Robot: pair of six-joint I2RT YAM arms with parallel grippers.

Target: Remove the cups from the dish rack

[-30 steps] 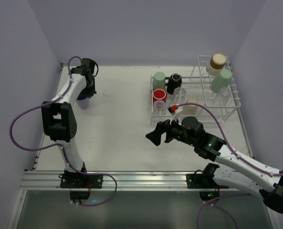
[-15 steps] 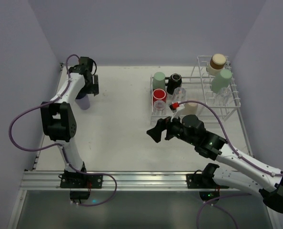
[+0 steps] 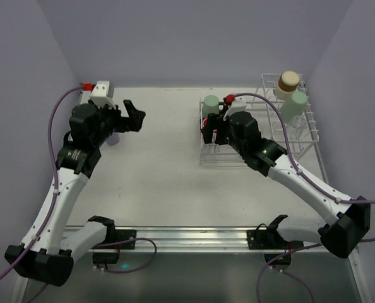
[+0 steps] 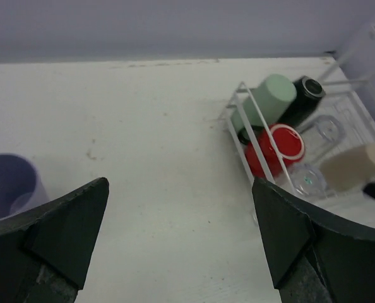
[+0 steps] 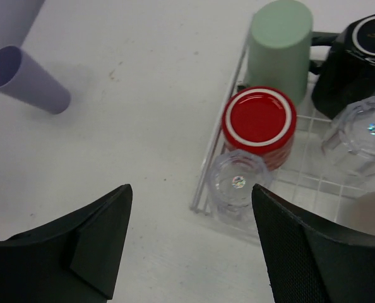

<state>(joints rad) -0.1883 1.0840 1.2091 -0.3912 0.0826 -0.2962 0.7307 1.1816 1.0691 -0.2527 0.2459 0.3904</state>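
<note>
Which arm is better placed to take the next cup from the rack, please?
Right, probably: the right gripper hovers open over the red cup in the dish rack; the left gripper is distant.

No text, label, brand or number can be read in any view. The upturned base of the glossy black mug point(image 5: 372, 38) shows only a pale ring, with no legible letters.

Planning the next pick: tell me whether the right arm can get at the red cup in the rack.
Probably yes. The right gripper hovers nearby, fingers apart, and nothing covers the red cup; the clear glass close beside it may crowd the fingers.
</note>
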